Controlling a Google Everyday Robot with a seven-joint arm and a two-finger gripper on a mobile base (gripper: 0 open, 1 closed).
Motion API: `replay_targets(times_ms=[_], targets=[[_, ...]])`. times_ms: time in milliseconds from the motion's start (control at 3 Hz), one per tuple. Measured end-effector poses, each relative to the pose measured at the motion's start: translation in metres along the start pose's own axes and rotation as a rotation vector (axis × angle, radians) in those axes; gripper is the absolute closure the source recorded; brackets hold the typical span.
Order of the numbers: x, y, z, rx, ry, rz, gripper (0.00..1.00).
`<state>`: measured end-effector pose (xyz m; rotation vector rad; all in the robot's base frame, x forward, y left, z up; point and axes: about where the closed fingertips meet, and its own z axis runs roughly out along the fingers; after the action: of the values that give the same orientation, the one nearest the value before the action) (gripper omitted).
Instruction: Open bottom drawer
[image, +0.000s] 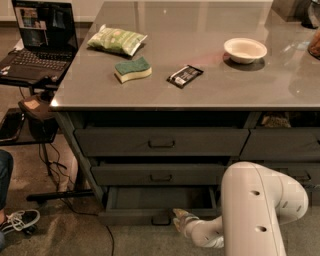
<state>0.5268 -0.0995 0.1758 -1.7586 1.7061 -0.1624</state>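
Grey-fronted and slim, the bottom drawer (129, 217) stands pulled partway out at the foot of the left stack, its tray showing under the counter (225, 86). Low on the right, the white arm (255, 210) reaches in. Its gripper (179, 215) sits just right of the drawer's handle (161, 220); whether it grasps anything, I cannot tell.

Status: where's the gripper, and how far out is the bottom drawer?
Gripper low at bottom drawer front, just right of its handle. Drawer partway out, tray showing. Cable on floor by its left corner; nothing else in the way.
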Motion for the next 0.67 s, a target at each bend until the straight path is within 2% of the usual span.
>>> replay_targets(times_ms=[333,667], targets=[[-0.001,-0.002,-0.003,0.000,0.000,0.000,1.00],[-0.004,0.010,-0.011,-0.009,0.004,0.024,1.00]])
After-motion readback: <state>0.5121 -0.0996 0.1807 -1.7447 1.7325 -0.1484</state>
